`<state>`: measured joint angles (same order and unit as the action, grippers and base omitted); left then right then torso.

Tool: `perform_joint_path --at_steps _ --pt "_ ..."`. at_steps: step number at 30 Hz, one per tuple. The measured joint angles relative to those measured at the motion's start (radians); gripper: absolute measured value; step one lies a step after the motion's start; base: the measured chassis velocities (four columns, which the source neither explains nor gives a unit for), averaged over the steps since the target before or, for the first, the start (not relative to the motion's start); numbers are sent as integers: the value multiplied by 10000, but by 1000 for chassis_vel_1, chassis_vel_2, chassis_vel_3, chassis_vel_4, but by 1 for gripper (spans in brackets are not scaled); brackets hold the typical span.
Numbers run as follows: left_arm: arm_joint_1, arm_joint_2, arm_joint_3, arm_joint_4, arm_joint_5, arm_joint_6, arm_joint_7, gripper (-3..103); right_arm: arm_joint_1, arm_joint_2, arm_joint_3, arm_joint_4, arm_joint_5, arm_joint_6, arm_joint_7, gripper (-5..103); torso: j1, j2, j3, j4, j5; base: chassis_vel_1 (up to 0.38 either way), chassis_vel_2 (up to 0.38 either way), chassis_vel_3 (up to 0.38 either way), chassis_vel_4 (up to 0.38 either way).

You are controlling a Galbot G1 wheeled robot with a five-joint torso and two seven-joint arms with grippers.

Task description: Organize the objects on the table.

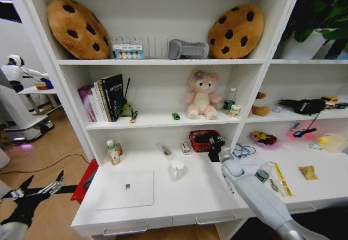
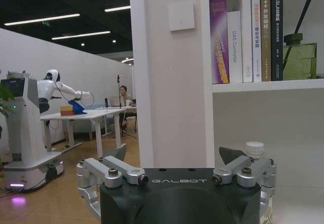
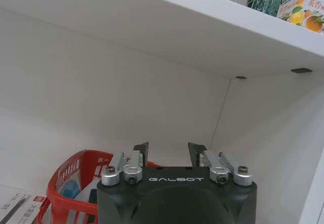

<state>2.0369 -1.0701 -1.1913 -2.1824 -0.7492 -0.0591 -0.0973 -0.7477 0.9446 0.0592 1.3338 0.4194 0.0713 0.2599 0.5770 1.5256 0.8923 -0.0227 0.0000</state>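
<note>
Barely started: laptop (image 1: 125, 189) untouched on tabletop (image 1: 190, 199); right claw (image 3: 169, 152) empty, parted narrowly, left claw (image 2: 174, 159) wide.

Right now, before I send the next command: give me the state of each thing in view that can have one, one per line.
silver laptop: closed, flat on the desk.
drawers: shut.
red basket: upright, holding items.
left gripper: open, off the desk's left end, holding nothing.
right gripper: open, above the red basket, holding nothing.
pink plush bear: sitting upright on the shelf.
</note>
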Motion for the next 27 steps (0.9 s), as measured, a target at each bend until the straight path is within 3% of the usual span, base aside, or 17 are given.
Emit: perform_joint_path --at_steps 2,6,8,9,13,17,19,27 --pt "0 0 0 0 0 -1 0 100 -176 -93 62 254 87 -41 22 54 0 1 0 1 1 0 0 0 0" --pt "0 0 0 0 0 -1 0 100 -478 -254 140 758 192 -188 91 60 0 0 0 1 1 0 0 0 0" --pt "-1 0 0 0 0 0 0 100 -1008 -511 233 1727 425 -467 249 77 0 0 0 0 1 0 0 0 0" --pt "-1 0 0 0 0 0 0 100 -1008 -511 233 1727 425 -467 249 77 0 0 0 0 1 0 0 0 0" --pt "0 0 0 0 0 0 1 100 -2119 -977 560 3856 982 -1318 744 96 -1 1 -1 0 0 0 0 0 0" --pt "0 0 0 0 0 0 0 100 -2660 -1246 753 4845 1520 -1940 1038 99 -1 2 -1 0 -1 0 0 0 0" --pt "0 0 0 0 0 0 0 100 -3319 -1493 1134 5603 2468 -2666 1261 100 -1 2 -1 1 1 0 0 0 0" --pt "0 0 0 0 0 0 0 100 -4857 -1750 2438 5993 4534 -3615 1487 100 -1 2 -1 0 1 0 0 0 0"
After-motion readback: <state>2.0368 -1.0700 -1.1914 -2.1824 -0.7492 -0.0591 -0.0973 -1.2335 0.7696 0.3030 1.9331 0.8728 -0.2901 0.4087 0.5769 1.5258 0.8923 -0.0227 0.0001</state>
